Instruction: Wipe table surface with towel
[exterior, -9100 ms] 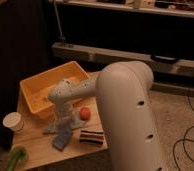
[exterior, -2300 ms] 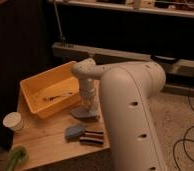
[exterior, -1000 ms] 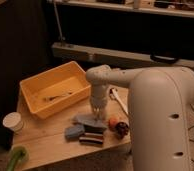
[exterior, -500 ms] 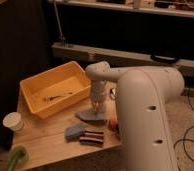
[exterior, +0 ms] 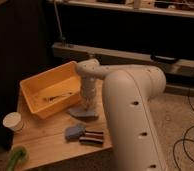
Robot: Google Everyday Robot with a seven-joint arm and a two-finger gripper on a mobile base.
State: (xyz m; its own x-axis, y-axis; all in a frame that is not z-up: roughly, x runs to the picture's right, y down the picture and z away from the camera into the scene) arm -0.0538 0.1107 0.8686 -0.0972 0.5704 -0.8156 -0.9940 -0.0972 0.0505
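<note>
The gripper (exterior: 86, 103) is holding up the grey towel (exterior: 83, 113) near the worktop's right edge, just beside the yellow bin (exterior: 57, 104).

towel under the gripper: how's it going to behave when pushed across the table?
Likely floppy: the towel hangs thin from the gripper, so it may bunch rather than slide whole. Probably light, so the gripper holding it should drag it easily. It might catch the dark object nearby.
</note>
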